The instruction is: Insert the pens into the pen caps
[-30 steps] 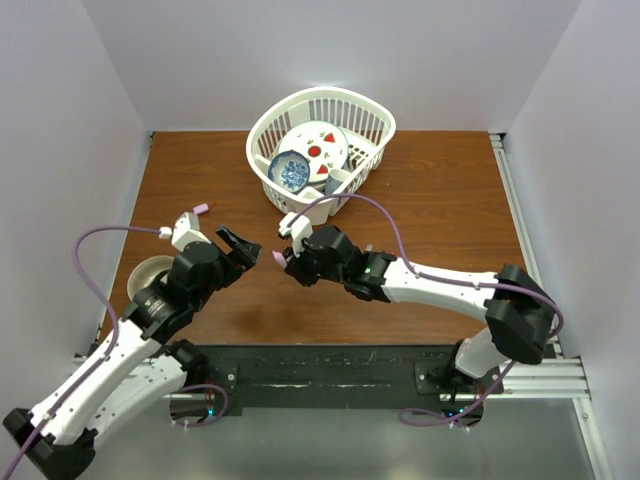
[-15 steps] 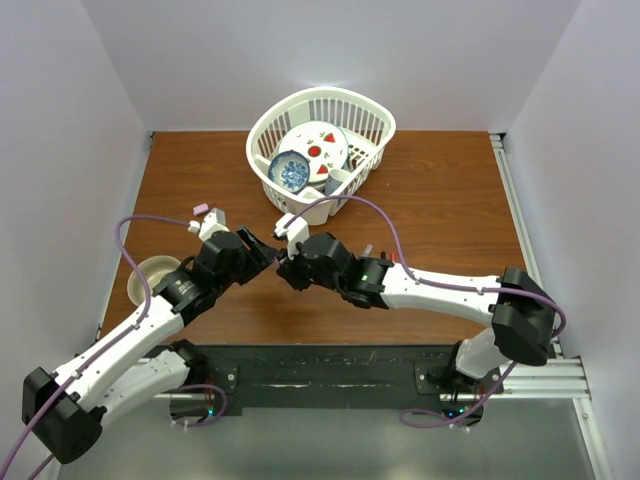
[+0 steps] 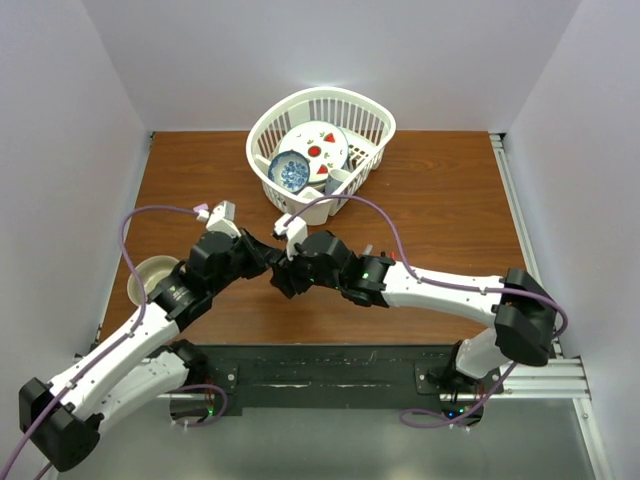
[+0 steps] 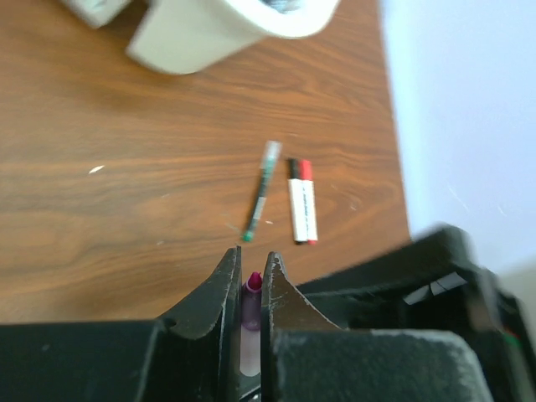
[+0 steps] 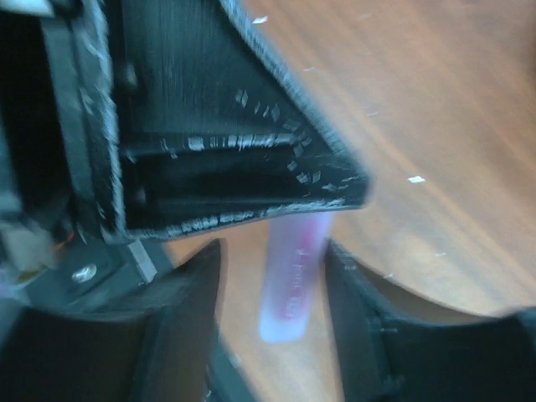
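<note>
My left gripper [image 4: 249, 255] [image 3: 262, 255] is shut on the pink marker [image 4: 250, 293], whose magenta tip pokes out between the fingertips. In the right wrist view the marker's pale pink body [image 5: 289, 280] hangs below the left finger, between my right gripper's [image 5: 274, 244] [image 3: 282, 276] open jaws with a gap on each side. On the table beyond lie a thin dark pen [image 4: 260, 197] and two white-barrelled pens [image 4: 301, 213]. Their far ends are black [image 4: 294, 167] and red [image 4: 306, 170], seemingly pen caps. The right arm partly hides these in the top view.
A white basket [image 3: 258, 135] with dishes stands at the table's back, its pale wall [image 4: 193, 42] showing in the left wrist view. A pale bowl [image 3: 148, 275] sits at the left edge beside the left arm. Both grippers meet over the table's middle front.
The left arm swung right to meet the right gripper and shut its jaws on the pink marker. The right gripper, shut on the marker before, has opened off it.
</note>
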`<action>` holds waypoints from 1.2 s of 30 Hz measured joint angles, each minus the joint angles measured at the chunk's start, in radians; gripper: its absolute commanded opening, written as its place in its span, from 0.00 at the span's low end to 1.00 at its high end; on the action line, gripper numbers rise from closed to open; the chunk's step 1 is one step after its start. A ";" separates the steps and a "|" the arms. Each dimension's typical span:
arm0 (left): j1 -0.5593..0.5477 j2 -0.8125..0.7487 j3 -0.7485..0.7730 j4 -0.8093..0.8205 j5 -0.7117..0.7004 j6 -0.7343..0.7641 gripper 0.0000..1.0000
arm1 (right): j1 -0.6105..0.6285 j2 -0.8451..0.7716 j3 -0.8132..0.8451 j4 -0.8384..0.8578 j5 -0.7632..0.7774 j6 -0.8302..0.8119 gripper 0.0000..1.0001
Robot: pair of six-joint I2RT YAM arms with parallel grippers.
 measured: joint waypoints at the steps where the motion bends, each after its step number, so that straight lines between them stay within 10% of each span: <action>1: 0.000 -0.017 0.000 0.017 0.029 0.029 0.00 | -0.008 -0.024 -0.022 0.008 -0.039 0.011 0.58; 14: 0.000 -0.092 0.044 0.214 0.409 0.282 0.00 | -0.203 -0.321 -0.257 0.241 -0.550 0.215 0.49; 24: 0.000 -0.077 0.011 0.420 0.586 0.246 0.00 | -0.204 -0.346 -0.357 0.464 -0.666 0.348 0.00; 25: 0.000 -0.072 0.009 0.436 0.602 0.237 0.07 | -0.202 -0.359 -0.370 0.472 -0.668 0.358 0.00; 26: -0.002 -0.068 0.009 0.447 0.608 0.233 0.41 | -0.202 -0.369 -0.376 0.478 -0.670 0.360 0.00; 29: -0.011 -0.058 0.010 0.463 0.602 0.233 0.71 | -0.201 -0.409 -0.386 0.461 -0.647 0.363 0.00; 36: -0.008 -0.062 0.081 0.306 0.301 0.237 0.70 | -0.204 -0.495 -0.385 0.322 -0.528 0.338 0.00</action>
